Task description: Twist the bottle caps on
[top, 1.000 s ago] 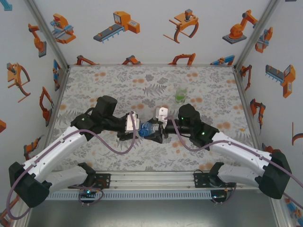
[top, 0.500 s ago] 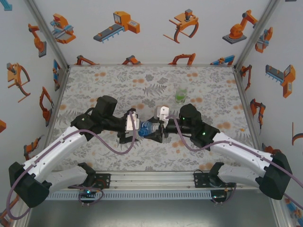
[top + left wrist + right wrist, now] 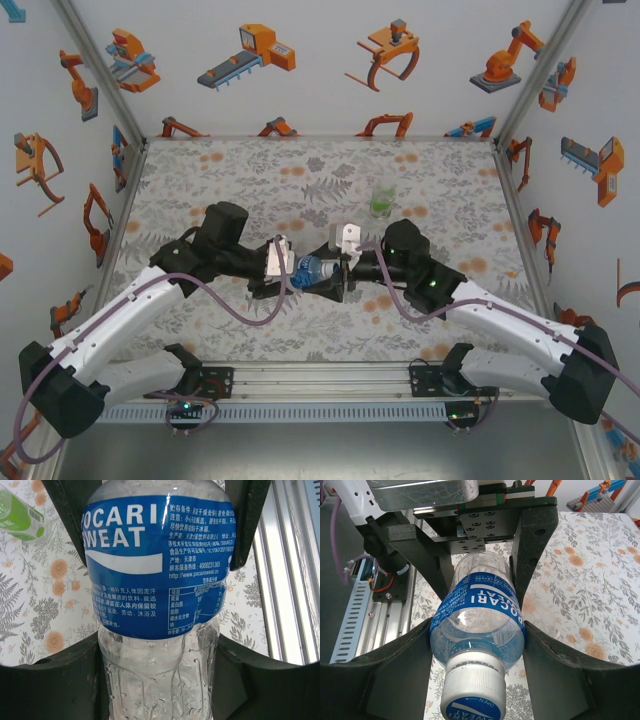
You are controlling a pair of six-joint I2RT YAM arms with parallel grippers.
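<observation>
Above table point(image 3: 220, 170) centre: bottle point(image 3: 312, 270) lies level in mid-air, cap point(image 3: 473, 690) seated | left gripper point(image 3: 157, 647) clamps its clear lower body | right gripper point(image 3: 477, 630) clamps its shoulder | handling: likely light, thin-walled, slick, dents easily; grip ribbed cap and stiffer shoulder

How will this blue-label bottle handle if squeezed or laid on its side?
Probably light: the blue-label bottle looks empty apart from droplets. Its thin clear wall may dent under a tight squeeze. Round, so likely to roll if laid down.
</observation>
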